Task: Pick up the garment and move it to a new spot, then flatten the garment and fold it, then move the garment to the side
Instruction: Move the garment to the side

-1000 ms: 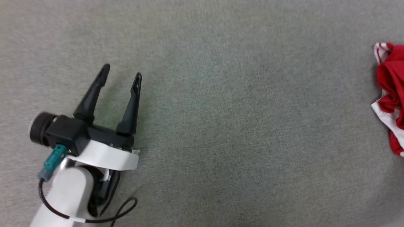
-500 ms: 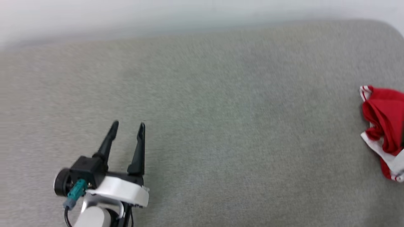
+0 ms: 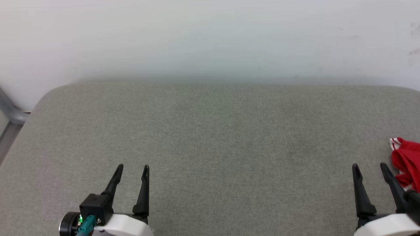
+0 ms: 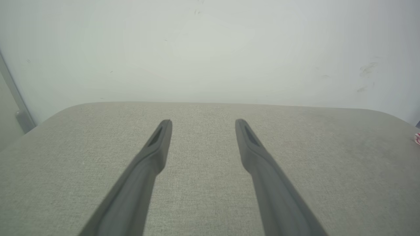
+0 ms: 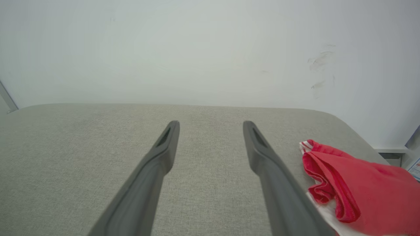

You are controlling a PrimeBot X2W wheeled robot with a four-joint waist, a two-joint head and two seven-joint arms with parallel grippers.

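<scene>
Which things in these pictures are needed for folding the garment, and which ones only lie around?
Belong to the job:
- garment, crumpled at the right side
- left gripper, open
- right gripper, open, next to the garment
- grey padded surface, on which the garment lies

Just there:
- white wall
- metal bar, far left

View tilted up, right fingers (image 3: 361, 190) appear

A grey fabric-covered worktop (image 3: 210, 137) with rounded far corners meets a plain white wall (image 3: 210, 39), faintly scuffed far right.
</scene>
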